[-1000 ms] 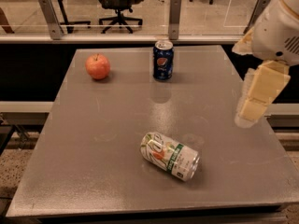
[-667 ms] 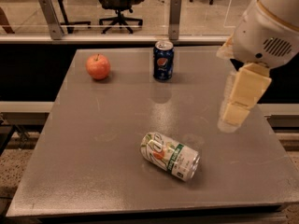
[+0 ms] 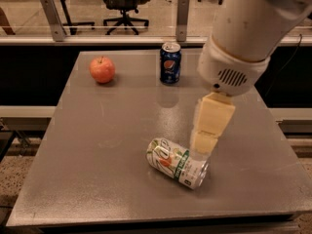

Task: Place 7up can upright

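Gripper, pale yellow, hangs straight down from the bulky white wrist housing. Its tip is just above and behind the right end of the 7up can, with no contact that I can make out. Spread or closed: cannot tell, since from this side it shows as one stacked block. The can lies on its side on the grey table, front centre, long axis running from upper left to lower right. Step in hand, by my reading, is the approach to the grasp; nothing is lifted yet. To do it well, come down across the can's body rather than along it, and close on the curved sides near the middle. A round can on a smooth top is likely to roll or skid if nudged off-centre. Then lift clear, turn it so one end faces down, and seat it flat before letting go. The Pepsi can, upright, and the apple sit well apart toward the far edge, so they should not obstruct. Hidden or doubtful: the strip of table behind the gripper, and which end of the can is the top. The arm is cut off by the upper edge.
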Controlling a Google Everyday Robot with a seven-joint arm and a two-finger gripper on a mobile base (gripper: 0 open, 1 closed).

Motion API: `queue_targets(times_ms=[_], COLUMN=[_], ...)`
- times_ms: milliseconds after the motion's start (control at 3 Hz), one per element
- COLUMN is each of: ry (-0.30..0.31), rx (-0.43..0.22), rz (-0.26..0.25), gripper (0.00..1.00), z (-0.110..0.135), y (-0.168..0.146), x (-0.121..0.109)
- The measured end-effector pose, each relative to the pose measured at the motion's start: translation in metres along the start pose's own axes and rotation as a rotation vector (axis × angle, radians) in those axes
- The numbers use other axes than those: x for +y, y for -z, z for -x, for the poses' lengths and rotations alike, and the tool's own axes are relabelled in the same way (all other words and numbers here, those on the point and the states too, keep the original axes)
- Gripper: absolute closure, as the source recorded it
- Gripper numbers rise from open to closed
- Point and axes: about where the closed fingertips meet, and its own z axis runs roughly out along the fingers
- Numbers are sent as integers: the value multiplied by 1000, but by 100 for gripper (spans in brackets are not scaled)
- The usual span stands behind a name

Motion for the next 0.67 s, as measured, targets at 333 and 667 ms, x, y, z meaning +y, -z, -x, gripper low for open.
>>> queue_targets(times_ms=[333,667], ry=[-11,-19], rx=[51,91], rz=[16,43], gripper=[0,0], z=[13,21], y=[-26,-52], x=[11,20])
